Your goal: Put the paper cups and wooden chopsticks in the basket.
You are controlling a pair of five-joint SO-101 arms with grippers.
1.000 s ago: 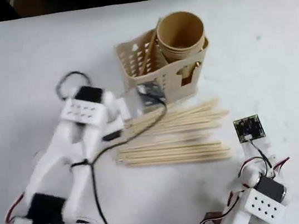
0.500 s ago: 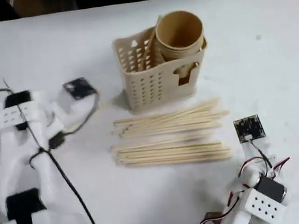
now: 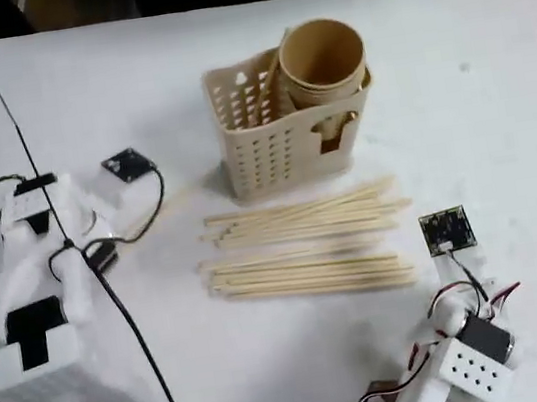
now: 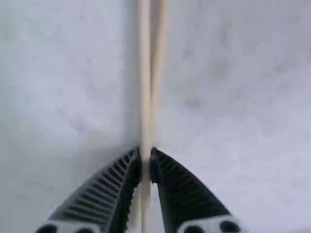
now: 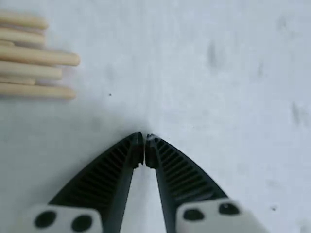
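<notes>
A beige perforated basket point(image 3: 281, 149) stands at the table's far middle. Stacked brown paper cups point(image 3: 323, 56) sit in its right compartment, and one stick leans in the left one. A pile of wooden chopsticks point(image 3: 306, 246) lies flat in front of the basket. My left arm point(image 3: 47, 274) is at the left side of the table. The left gripper point(image 4: 145, 154) is shut on a pair of chopsticks point(image 4: 145, 73) that stretch away over the white table. Near the pile's right end, my right gripper point(image 5: 144, 138) is shut and holds nothing, with chopstick tips point(image 5: 34, 58) just ahead of it.
My right arm point(image 3: 468, 353) sits at the front right corner, trailing wires. The white table point(image 3: 497, 106) has open room to the right of the basket and behind it. A black cable loops around the left arm.
My left arm has swung back from the basket's front to the left side of the table. The right arm, basket and chopstick pile have stayed put.
</notes>
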